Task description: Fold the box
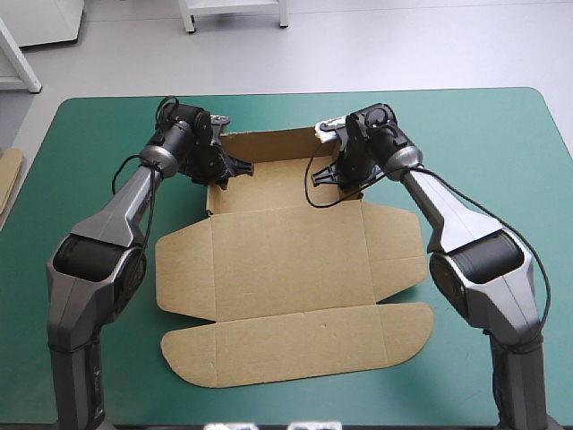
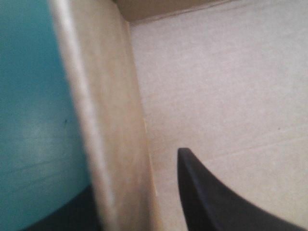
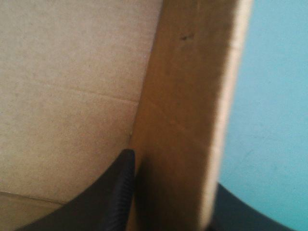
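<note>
At the middle of the teal-green tabletop (image 1: pixel 501 143) lies the box (image 1: pixel 291 260), a cut sheet of brown board. Its near half is spread flat with the rounded flaps out to both sides. Its far half is partly raised, with the back wall (image 1: pixel 269 143) upright.

Left end effector (image 1: pixel 219 170): at the far left corner of the box. In the left wrist view it (image 2: pixel 134 173) straddles the left side wall (image 2: pixel 110 120). One black finger (image 2: pixel 216 202) is inside over the box floor (image 2: pixel 216 86) and the other is outside over the tabletop, with the wall between them.

Right end effector (image 1: pixel 345 175): at the far right corner. In the right wrist view it (image 3: pixel 173 173) straddles the right side wall (image 3: pixel 187 96). Its inner finger (image 3: pixel 106 197) stands clear of the wall's inside face.

Arm pose: both arms reach forward from the near corners, elbows out, wrists turned inward toward each other over the far end of the box.

Contents: only board shows inside the raised part.

Other: an edge of more board (image 1: pixel 9 175) shows at the tabletop's left edge.
</note>
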Motion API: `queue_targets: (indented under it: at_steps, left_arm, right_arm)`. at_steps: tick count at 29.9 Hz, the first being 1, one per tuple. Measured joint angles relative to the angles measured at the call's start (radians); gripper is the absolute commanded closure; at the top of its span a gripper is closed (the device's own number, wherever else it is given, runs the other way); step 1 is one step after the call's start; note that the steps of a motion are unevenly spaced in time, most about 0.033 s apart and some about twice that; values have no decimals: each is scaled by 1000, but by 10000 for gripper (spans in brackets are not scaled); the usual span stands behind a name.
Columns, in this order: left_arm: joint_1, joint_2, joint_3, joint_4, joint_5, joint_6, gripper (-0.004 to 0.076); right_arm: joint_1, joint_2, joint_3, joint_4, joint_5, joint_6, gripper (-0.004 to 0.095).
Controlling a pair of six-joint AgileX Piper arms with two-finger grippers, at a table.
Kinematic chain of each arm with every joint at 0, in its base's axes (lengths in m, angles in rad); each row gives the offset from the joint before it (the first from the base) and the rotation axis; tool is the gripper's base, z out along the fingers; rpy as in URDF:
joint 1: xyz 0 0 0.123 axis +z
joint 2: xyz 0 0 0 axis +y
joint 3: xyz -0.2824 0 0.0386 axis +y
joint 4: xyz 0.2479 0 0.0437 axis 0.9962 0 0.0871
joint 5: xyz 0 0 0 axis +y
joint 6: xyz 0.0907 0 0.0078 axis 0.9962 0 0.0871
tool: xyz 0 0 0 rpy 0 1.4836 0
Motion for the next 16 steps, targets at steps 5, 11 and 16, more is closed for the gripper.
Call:
queue_targets:
  at_steps: [5, 11, 16]
  left_arm:
    - [-7, 0, -7, -37, -3, 8, 184]
    - [-9, 0, -39, -44, -7, 9, 183]
    - [-9, -1, -51, -44, -8, 11, 183]
  right_arm:
    - [7, 10, 0, 11, 0, -3, 324]
    - [8, 10, -42, 12, 9, -3, 327]
    - [8, 10, -135, -23, 34, -4, 327]
